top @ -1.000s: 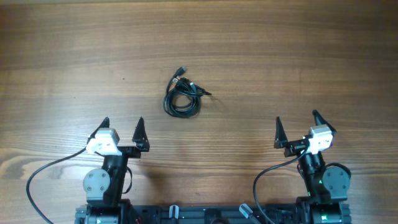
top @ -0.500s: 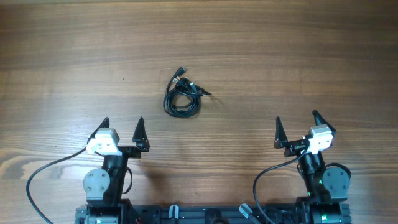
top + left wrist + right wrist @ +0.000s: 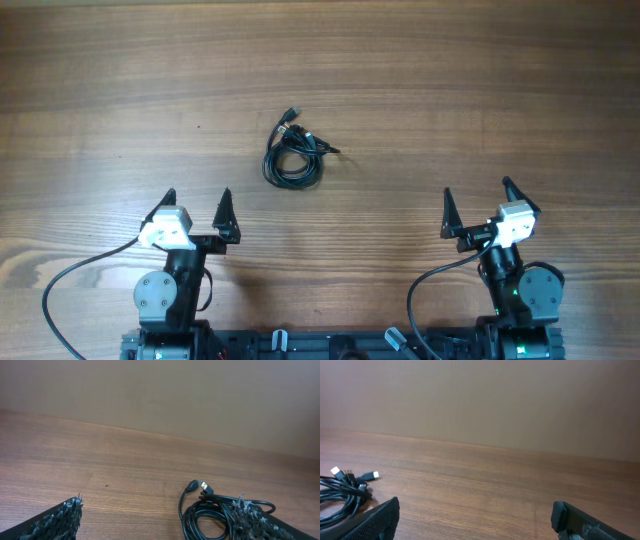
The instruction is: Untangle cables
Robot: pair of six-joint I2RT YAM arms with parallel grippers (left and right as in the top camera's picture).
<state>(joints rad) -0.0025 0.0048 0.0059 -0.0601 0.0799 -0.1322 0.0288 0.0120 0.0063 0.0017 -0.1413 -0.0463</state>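
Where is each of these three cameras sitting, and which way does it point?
Overhead: fixed above the table, looking straight down at the cables; the left gripper and right gripper show, both open.
Left wrist: mounted behind the left gripper, low, facing forward across the table; its own fingers fill the bottom corners, cables lower right.
Right wrist: likewise behind the right gripper; its fingers below, cables at far left.
Shared: all three see the cables.

counter (image 3: pixel 420 80): brown wood, streaky grain, smooth, low sheen
cables (image 3: pixel 292 162): black plastic sheath, smooth, faintly glossy
plug (image 3: pixel 206 486): bright metal shell, blue insert
left claw (image 3: pixel 197 197) fingers (image 3: pixel 55 522): black, rough, grainy, matt
right claw (image 3: pixel 477 190) fingers (image 3: pixel 375 520): black, matt, finely textured
wall (image 3: pixel 495 400): plain beige, matt
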